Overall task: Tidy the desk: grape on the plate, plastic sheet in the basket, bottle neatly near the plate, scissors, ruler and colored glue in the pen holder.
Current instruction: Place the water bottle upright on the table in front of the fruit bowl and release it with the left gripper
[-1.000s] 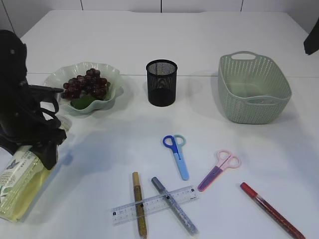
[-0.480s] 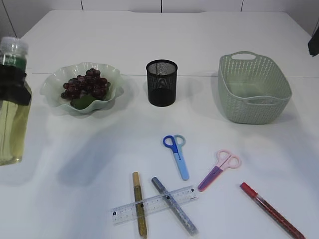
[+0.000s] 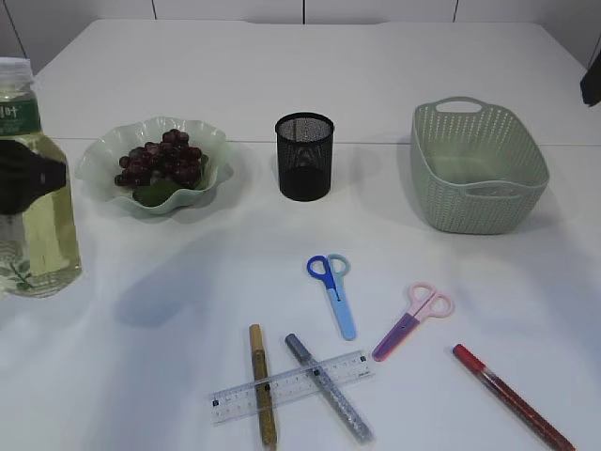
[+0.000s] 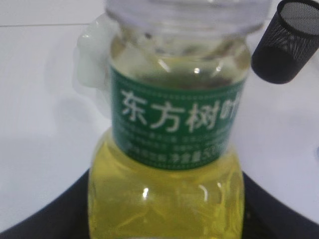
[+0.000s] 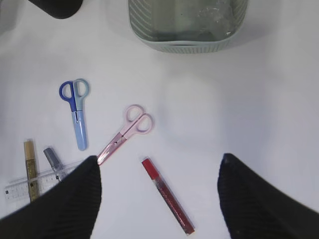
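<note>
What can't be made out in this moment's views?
- Left claw: partly off-frame in the exterior view; in the left wrist view the bottle hides its tips, so the grip is unclear.
- Plastic sheet: only a faint glint inside the basket, top cut off.
- Ruler markings: too small.

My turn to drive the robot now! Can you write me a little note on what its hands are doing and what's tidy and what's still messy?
Left gripper: shut on the bottle, holding it upright at the table's left edge, beside the plate.
Right gripper: open, empty, hovering over the table near the pink scissors.
Done: grapes are on the plate. Something clear, likely the plastic sheet, lies in the basket.
Left: let go of the bottle near the plate. Then put the blue scissors, pink scissors, ruler and the gold, silver and red glue pens into the pen holder, which looks empty.
</note>
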Controlling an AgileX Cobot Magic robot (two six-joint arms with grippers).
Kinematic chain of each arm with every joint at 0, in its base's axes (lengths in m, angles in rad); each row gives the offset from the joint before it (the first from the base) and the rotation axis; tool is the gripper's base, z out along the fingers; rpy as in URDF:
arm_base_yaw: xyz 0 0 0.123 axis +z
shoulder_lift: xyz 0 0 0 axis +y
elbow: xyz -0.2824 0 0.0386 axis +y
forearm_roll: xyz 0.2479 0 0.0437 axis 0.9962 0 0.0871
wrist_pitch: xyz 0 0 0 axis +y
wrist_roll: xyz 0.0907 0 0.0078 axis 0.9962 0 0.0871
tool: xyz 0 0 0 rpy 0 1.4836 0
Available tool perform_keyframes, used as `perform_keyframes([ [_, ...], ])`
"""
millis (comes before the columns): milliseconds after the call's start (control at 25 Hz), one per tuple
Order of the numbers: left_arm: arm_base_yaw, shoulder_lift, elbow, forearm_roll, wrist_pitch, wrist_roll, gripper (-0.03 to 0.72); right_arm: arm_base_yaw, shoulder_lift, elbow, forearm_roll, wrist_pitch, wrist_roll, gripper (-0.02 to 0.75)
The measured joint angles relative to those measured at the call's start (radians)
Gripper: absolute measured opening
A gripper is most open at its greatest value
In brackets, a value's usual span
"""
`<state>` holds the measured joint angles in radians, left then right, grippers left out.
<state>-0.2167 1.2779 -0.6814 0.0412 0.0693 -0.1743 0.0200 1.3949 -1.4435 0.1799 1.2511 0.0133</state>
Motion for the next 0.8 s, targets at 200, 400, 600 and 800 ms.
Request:
perform_keyframes([
  [200,0.0,0.0,0.185,-0.017,-0.437,0.008,0.435,0.0,0.0,0.0,0.0,0.0,0.0,0.563],
  [400,0.0,0.09,0.226,-0.086,-0.75,0.08,0.435,0.0,0.0,0.0,0.0,0.0,0.0,0.563],
  [600,0.0,0.262,0.226,-0.111,-1.005,0.1,0.436,0.0,0.0,0.0,0.0,0.0,-0.013,0.563],
  [800,-0.002,0.436,0.222,-0.121,-1.121,0.103,0.436,0.0,0.0,0.0,0.0,0.0,-0.013,0.563],
])
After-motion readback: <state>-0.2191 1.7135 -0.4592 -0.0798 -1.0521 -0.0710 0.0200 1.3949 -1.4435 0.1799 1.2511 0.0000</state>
